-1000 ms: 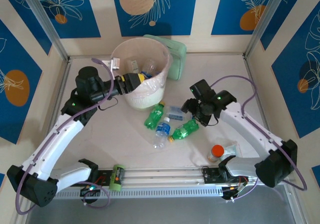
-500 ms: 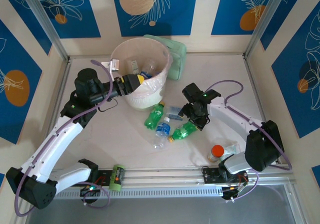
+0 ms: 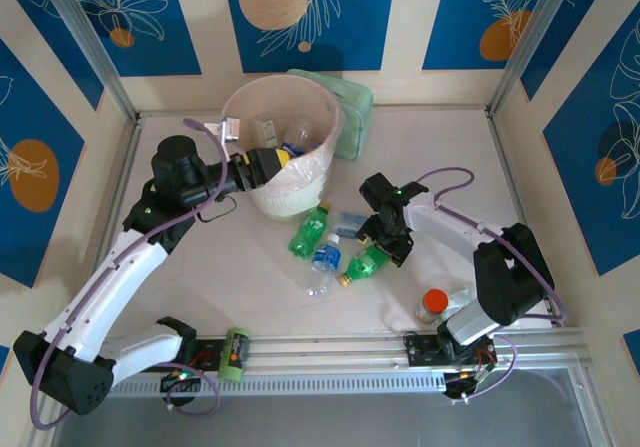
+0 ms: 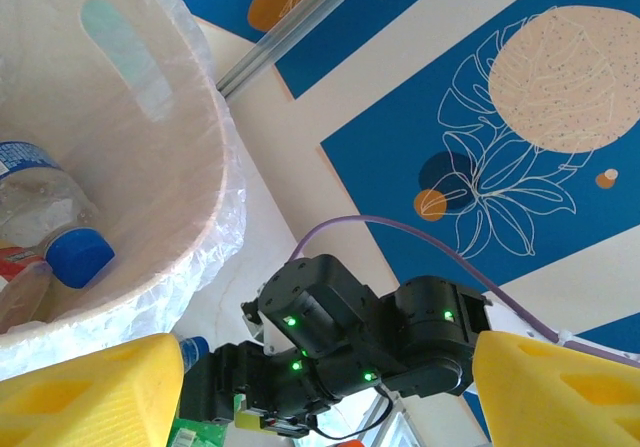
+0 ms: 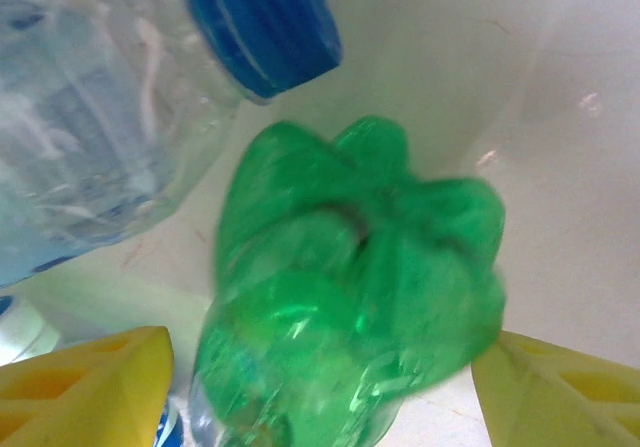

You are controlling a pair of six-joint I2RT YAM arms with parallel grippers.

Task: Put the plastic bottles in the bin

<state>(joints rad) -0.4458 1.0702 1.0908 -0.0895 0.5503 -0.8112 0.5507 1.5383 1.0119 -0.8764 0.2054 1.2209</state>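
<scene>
The left arm reaches up to the bin (image 3: 262,95). The left gripper (image 3: 268,159) sits at the near rim, its yellow fingers (image 4: 90,387) spread wide with nothing between them. The right arm folds inward, and the right gripper (image 3: 383,244) hangs low over a green bottle (image 5: 350,287). Its fingers (image 5: 85,392) are parted on either side of the bottle's base; whether they touch it cannot be told. A clear blue-capped bottle (image 5: 100,117) lies just beside, and a second green bottle (image 3: 308,232) lies near the bin. Inside the bin rests a crumpled clear bottle (image 4: 50,222). In the right wrist view the green bottle is blurred, its neck cut off.
</scene>
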